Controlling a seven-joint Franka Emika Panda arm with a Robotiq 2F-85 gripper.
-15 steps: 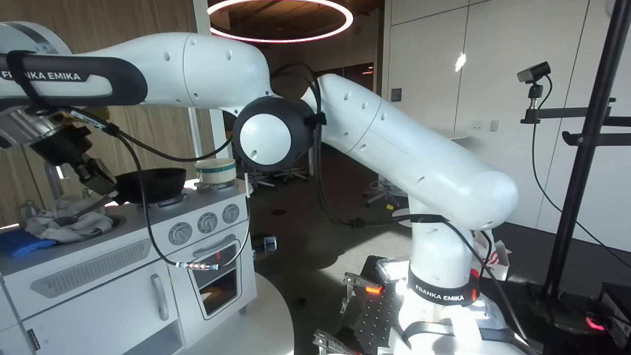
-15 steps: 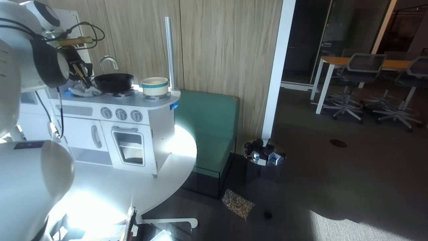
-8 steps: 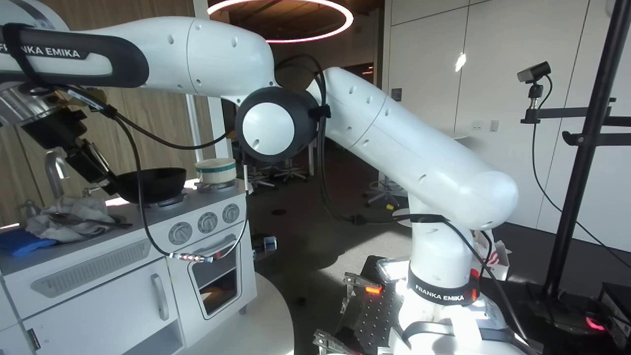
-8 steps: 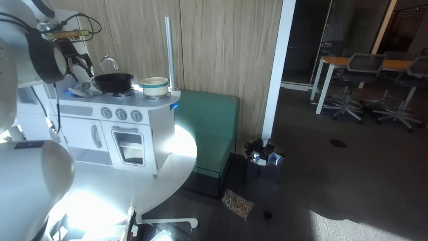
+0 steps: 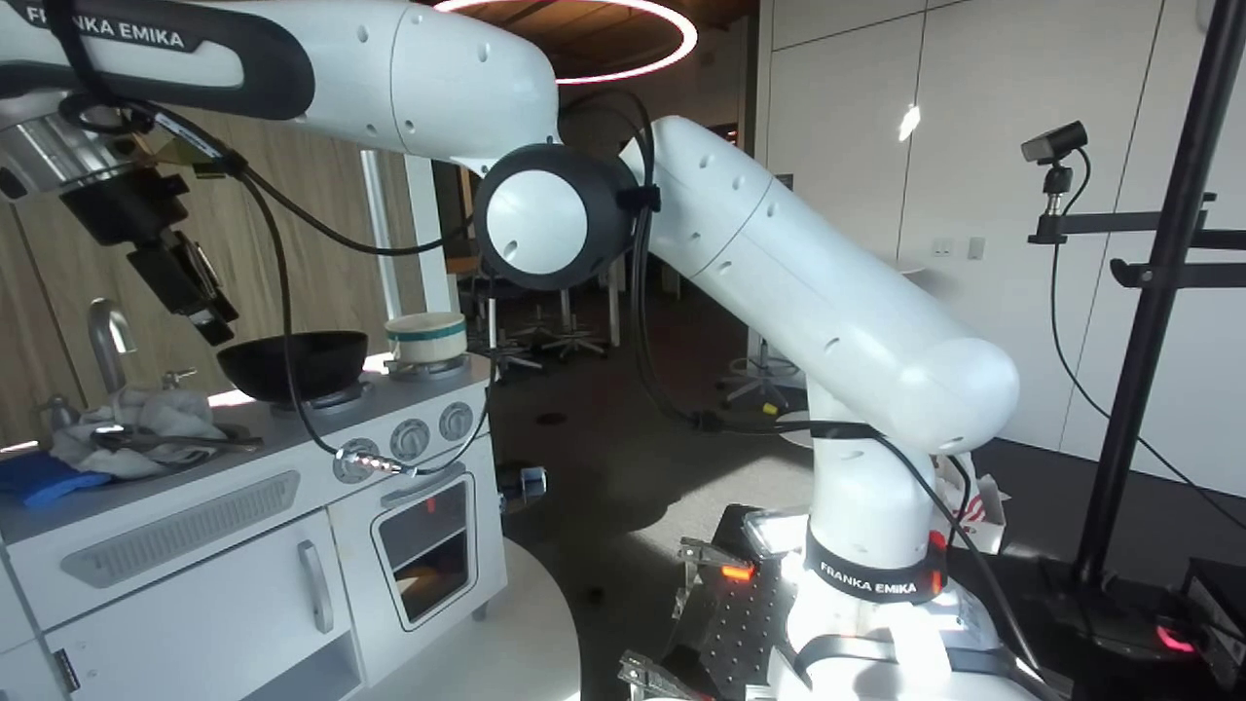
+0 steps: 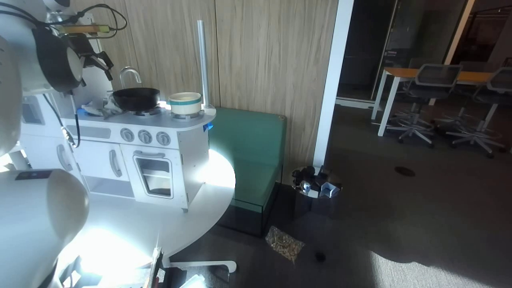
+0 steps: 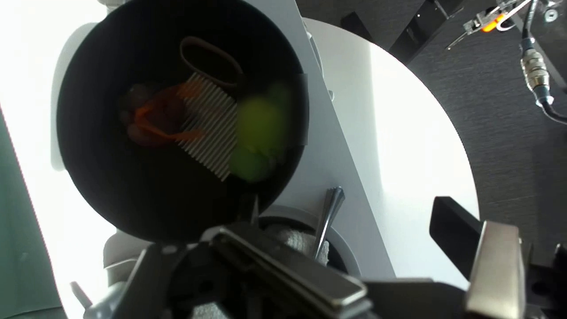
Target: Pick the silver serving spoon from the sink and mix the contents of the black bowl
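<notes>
Gripper (image 6: 96,79) spread wide, fingers (image 7: 498,266) well apart, hanging above the counter (image 7: 325,155) near the sink (image 7: 349,257). Silver serving spoon (image 5: 185,441) lies loose at the sink, apart from the fingers: head on a bunched grey cloth (image 5: 180,414), handle crossing the sink's rim, its end toward the counter's front edge in the wrist view. Black bowl (image 5: 297,365) sits upright on a burner (image 5: 336,399), just beside the sink, between it and the white pot (image 5: 426,341). Bowl contents, wrist view: orange pieces (image 7: 155,119), a pale ribbed item (image 7: 210,133) and a yellow-green item (image 7: 261,124) on the side toward the counter's front edge. Interior is dark and partly smeared, so what these are can't be told for sure. White pot, teal-banded, sits on a second burner (image 6: 187,117) near the counter's right end in both exterior views. Tap (image 5: 105,336) curves up at the counter's back edge, behind the sink. Blue item (image 5: 49,477) lies on the counter just beside the grey cloth. Three knobs (image 6: 145,137) run below the counter's front edge; oven door (image 6: 154,176) closed beneath them. In an exterior view a black cable (image 5: 285,292) from the arm (image 5: 419,107) hangs across the front of the bowl.
</notes>
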